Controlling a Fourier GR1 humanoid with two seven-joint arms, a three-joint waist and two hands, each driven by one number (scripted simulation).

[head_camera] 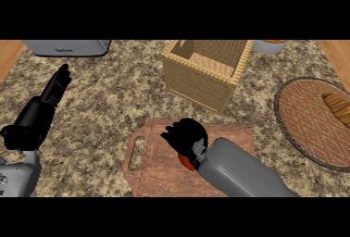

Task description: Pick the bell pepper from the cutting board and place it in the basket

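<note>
1. nearest to us, the robot's right hand (184, 136) comes in from the bottom edge and sits over the middle of the cutting board (153, 178). its black fingers are curled down, and they look not yet closed around something under the palm.
2. the bell pepper (184, 162) is on the cutting board, under that hand. only a small red bit peeks out by the wrist. the rest is hidden.
3. because so little shows, i cannot tell which way the pepper points or which way its long side runs. i cannot see its stem.
4. i think the step right now is the grab. the pepper has not been lifted off the board as far as i can see.
5. the left hand (58, 83) is off at the left side over the counter (116, 102). its fingers are straight and it holds nothing. it is just resting.
6. farther back stands the basket (198, 85), a tall woven box with an open top, just past the far end of the board.
7. next, i think the hand has to lift the pepper up high enough to clear the basket's near wall, move it forward over the opening, and then let go.
</note>
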